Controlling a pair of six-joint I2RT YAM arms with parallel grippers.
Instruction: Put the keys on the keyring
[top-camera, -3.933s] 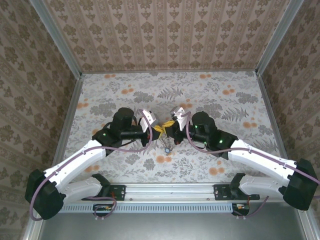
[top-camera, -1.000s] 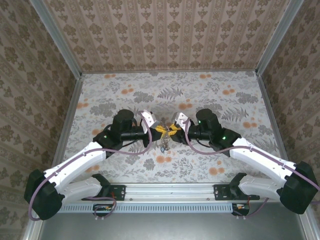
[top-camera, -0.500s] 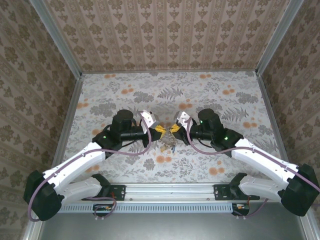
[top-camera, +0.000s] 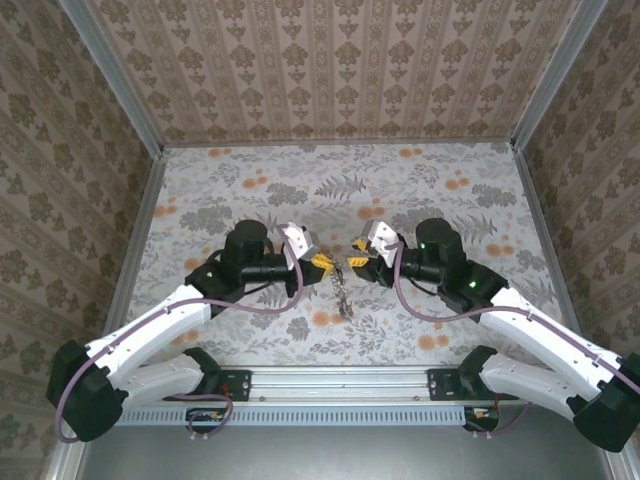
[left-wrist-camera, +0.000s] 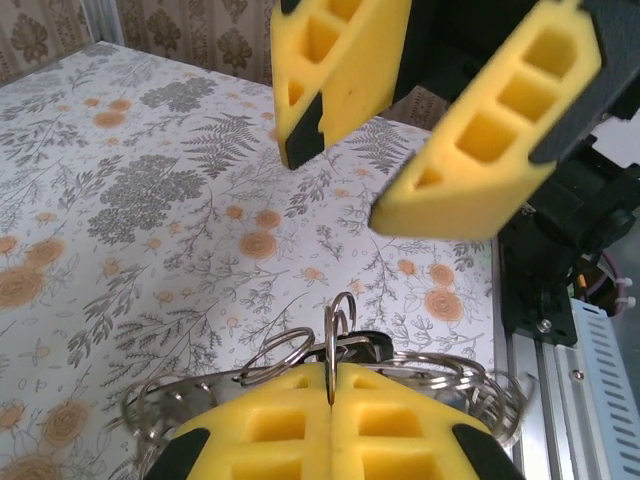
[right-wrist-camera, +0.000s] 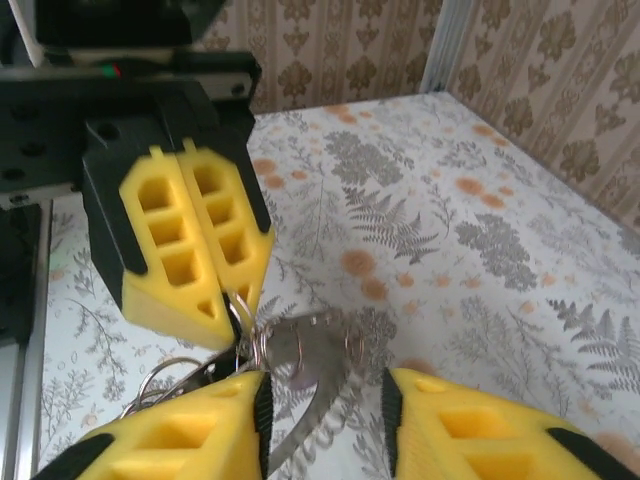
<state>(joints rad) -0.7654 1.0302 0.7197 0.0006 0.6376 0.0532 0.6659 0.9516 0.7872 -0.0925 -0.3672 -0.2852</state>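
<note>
My left gripper (left-wrist-camera: 330, 388) is shut on a thin wire ring (left-wrist-camera: 330, 335) of the keyring, held on edge between its yellow pads. The bunch hangs from it above the table (top-camera: 250, 190). A key's black head (left-wrist-camera: 378, 346) sits just behind that ring, among several looped wire rings. A flat grey toothed metal piece (right-wrist-camera: 322, 375) dangles below the left gripper (right-wrist-camera: 232, 300), beyond the tips of my right fingers without touching either. My right gripper (right-wrist-camera: 325, 388) is open, a short way right of the left gripper (top-camera: 321, 263). From above, the bunch (top-camera: 343, 292) hangs between the two.
Metal rails (top-camera: 130, 110) and patterned walls bound the floral table on three sides. The arm bases and a mounting rail (top-camera: 340, 380) run along the near edge. The right arm's black wrist (left-wrist-camera: 560, 250) stands close in front of the left gripper.
My right gripper has opened and drawn back to the right, away from the left one. The bunch now hangs lower, from the left gripper alone. The left arm has stayed put.
</note>
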